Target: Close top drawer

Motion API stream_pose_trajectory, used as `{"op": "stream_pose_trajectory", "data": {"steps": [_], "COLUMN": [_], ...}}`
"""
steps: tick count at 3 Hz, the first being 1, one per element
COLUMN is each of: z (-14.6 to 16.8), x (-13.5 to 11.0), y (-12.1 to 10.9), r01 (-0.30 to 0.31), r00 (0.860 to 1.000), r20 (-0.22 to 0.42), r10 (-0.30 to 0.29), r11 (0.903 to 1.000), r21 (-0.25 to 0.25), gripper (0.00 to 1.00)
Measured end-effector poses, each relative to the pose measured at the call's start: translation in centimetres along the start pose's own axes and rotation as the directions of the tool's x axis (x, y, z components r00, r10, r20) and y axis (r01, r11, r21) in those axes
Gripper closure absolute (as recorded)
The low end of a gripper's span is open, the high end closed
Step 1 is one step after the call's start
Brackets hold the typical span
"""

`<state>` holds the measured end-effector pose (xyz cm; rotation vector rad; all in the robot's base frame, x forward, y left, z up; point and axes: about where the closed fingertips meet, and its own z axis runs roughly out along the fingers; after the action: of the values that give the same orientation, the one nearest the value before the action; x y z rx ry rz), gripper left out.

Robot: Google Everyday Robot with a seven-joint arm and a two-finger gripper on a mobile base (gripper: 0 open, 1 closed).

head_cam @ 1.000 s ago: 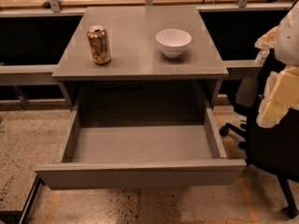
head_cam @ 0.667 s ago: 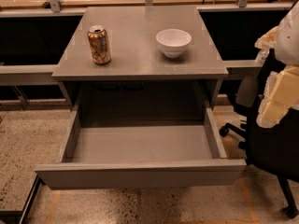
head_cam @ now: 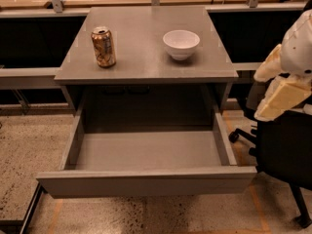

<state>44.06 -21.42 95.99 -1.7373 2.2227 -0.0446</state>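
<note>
Speckled terrazzo floor (head_cam: pixel 24 150) with faint orange lines runs under a grey bench (head_cam: pixel 146 57). Behind it, long grey shelves (head_cam: pixel 29 73) span dark recesses, all in warm, yellowish light. A black wheeled office chair (head_cam: pixel 285 150) stands at the right, and the hand (head_cam: pixel 273 89) hangs just in front of it.

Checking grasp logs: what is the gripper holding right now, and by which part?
Nothing that shows: the gripper hangs at the right, clear of the open top drawer.

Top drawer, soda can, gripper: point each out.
top drawer (head_cam: pixel 146 182): camera view, on its front panel.
soda can (head_cam: pixel 104 47): camera view, on its side wall.
gripper (head_cam: pixel 279 95): camera view, at the right edge, on its cream part.
</note>
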Motion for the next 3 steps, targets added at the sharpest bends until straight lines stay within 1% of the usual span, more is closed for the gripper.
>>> {"op": "stream_pose_trajectory", "data": {"steps": [1,2,3], "z": [2.6,7.1,7.9], "x": [1.2,2.7,3.0], "y": [1.5,3.5,4.0], "r01": [-0.007,-0.001,-0.002], "r00": [1.000,1.000,1.000], "r20": [0.015,0.002,-0.005], "r10": [0.007,0.001,0.002], "r11": [0.9984,0.9936,0.9920], "r21": [-0.056,-0.113,-0.126], "gripper": [0.63,0.87,1.00]}}
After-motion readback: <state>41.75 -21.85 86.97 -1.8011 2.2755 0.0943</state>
